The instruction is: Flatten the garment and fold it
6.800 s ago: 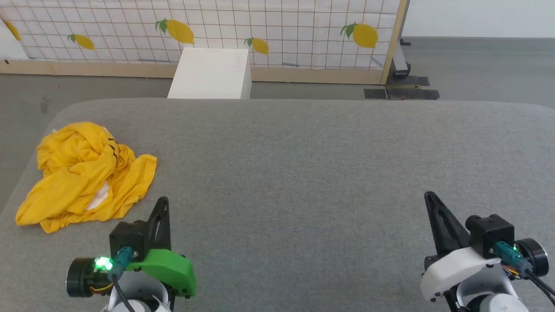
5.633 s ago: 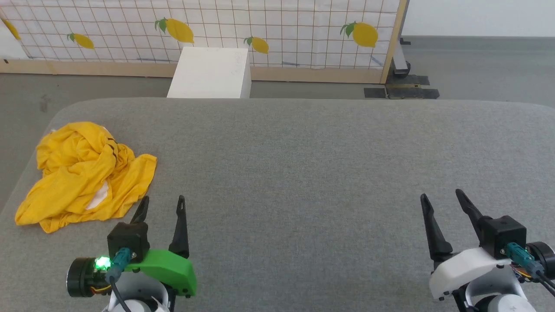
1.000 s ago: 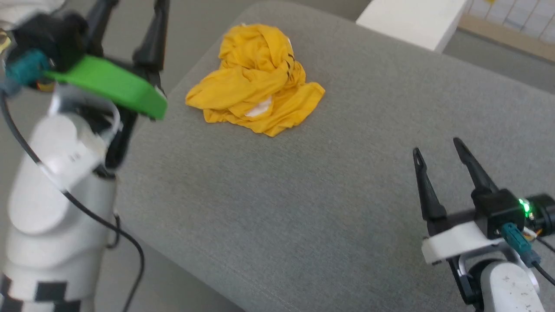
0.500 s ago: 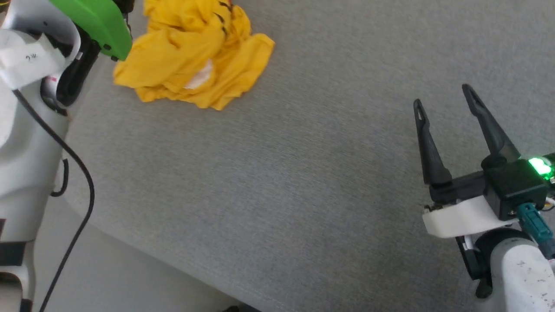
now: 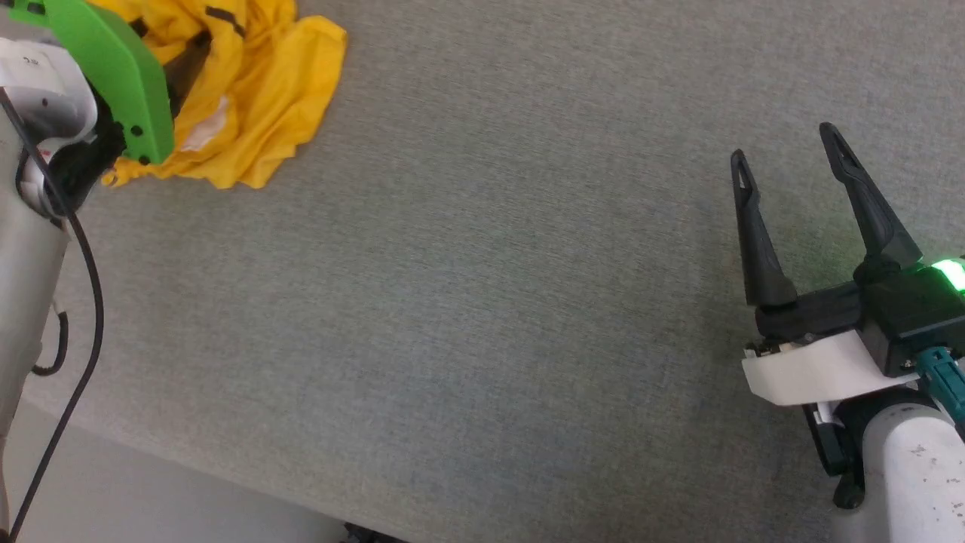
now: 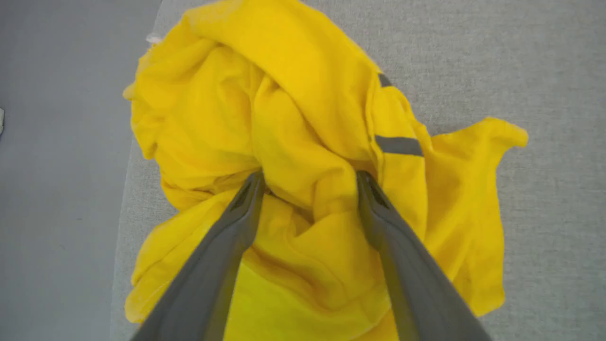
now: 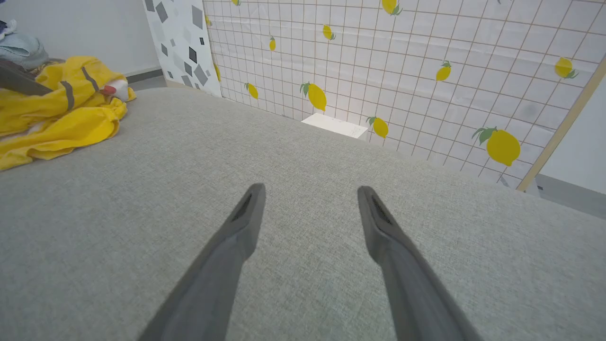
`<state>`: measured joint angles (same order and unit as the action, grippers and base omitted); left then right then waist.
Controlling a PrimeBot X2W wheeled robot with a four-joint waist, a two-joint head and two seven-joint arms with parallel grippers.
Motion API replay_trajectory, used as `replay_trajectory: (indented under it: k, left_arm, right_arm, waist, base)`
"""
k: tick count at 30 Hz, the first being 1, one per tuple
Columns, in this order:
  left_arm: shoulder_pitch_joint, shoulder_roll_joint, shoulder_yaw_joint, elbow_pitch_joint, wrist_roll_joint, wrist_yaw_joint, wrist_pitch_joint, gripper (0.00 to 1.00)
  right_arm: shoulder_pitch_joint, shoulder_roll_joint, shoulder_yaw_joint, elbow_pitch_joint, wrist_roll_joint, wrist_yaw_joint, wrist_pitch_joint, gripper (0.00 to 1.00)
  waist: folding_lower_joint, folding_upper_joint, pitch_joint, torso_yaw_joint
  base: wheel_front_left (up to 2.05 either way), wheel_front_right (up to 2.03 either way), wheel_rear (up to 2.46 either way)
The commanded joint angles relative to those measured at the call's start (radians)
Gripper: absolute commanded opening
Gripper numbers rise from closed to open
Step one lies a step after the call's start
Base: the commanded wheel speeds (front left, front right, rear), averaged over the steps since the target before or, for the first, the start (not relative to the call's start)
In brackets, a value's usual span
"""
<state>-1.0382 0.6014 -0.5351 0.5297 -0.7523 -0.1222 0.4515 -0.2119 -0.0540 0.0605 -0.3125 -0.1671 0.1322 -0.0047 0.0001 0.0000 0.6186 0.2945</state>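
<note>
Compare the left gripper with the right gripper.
The left gripper is over the crumpled shirt, its fingers either side of a fold; the right gripper is over bare grey surface, well away from the shirt. The left gripper wears a green cover, the right gripper a white cover. Both are open and hold nothing.
</note>
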Motion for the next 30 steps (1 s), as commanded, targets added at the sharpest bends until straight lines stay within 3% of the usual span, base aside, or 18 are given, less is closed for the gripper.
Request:
replay_trajectory:
  k: [1,6,8,14,23,30]
  left_arm:
    - [0.02,0.011,-0.006,0.012,-0.01,0.008,0.023,1.0]
    - [0.043,0.024,-0.023,0.048,-0.014,0.046,0.104,1.0]
    - [0.048,0.024,-0.018,0.049,-0.019,0.058,0.102,0.0]
    - [0.052,0.035,0.007,0.036,-0.02,0.07,0.035,0.0]
    - [0.015,0.12,0.027,-0.017,0.075,0.071,-0.158,0.0]
    - [-0.02,0.153,0.016,-0.063,0.112,0.06,-0.185,0.0]
  right_arm:
    - [-0.023,0.0,-0.001,-0.001,0.005,-0.002,-0.008,1.0]
    - [-0.033,0.0,0.003,0.003,0.004,-0.002,-0.007,1.0]
    - [-0.037,0.001,0.005,0.005,0.004,-0.002,-0.005,1.0]
    - [-0.042,0.001,0.01,0.032,0.019,-0.002,-0.02,1.0]
    - [-0.013,0.003,-0.027,0.102,0.078,-0.002,-0.08,1.0]
    - [0.048,0.004,-0.073,0.152,0.142,-0.002,-0.124,1.0]
  waist:
    - [-0.0001,0.0,0.036,-0.033]
    - [-0.0001,0.0,0.046,-0.041]
    - [-0.0001,0.0,0.046,-0.043]
    - [-0.0001,0.0,0.003,-0.055]
    - [-0.0001,0.0,-0.154,-0.093]
    - [-0.0001,0.0,-0.31,-0.122]
  base:
    - [0.0,0.0,0.0]
    - [0.0,0.0,0.0]
    - [0.0,0.0,0.0]
    - [0.0,0.0,0.0]
    - [0.0,0.0,0.0]
    - [0.0,0.0,0.0]
